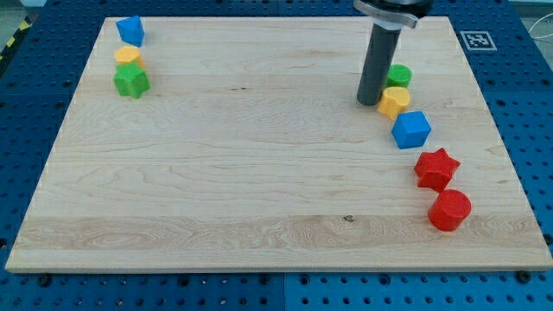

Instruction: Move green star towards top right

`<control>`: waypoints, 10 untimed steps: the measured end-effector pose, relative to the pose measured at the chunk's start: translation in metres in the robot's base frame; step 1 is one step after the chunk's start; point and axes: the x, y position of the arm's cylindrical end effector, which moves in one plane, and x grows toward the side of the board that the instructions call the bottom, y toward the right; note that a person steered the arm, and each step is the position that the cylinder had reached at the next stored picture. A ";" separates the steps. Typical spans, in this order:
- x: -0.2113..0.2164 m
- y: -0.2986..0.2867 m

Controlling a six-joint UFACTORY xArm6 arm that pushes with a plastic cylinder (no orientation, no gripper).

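1. Wooden worktop (259,173) carries two groups of blocks, one at the view's top left and one down the view's right side.
2. At the top left sit a blue block (130,30), a yellow block (128,57) just below it, and the green star (131,81) touching the yellow one from below. This star is the task's thing, and it is well apart from where it should go.
3. Further right, my tip (370,102) rests on the wood just beside a green round block (399,75) and a yellow block (394,102), on their left side. There is no pincer here, only the rod, so nothing opens or clamps.
4. Below those come a blue cube (411,130), a red star (436,168) and a red round block (449,210) along the right edge.
5. Risks, as I judge them: my tip must cross the whole board, and approaching the star from the wrong side could drag the yellow and blue neighbours along. A push off the star's centre could spin it aside. Near the goal, the star could knock the green round block.
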 end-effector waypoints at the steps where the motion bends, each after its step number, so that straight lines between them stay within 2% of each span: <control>1: 0.002 -0.009; 4: 0.024 -0.142; 8: 0.031 -0.358; 9: 0.012 -0.395; 10: -0.027 -0.397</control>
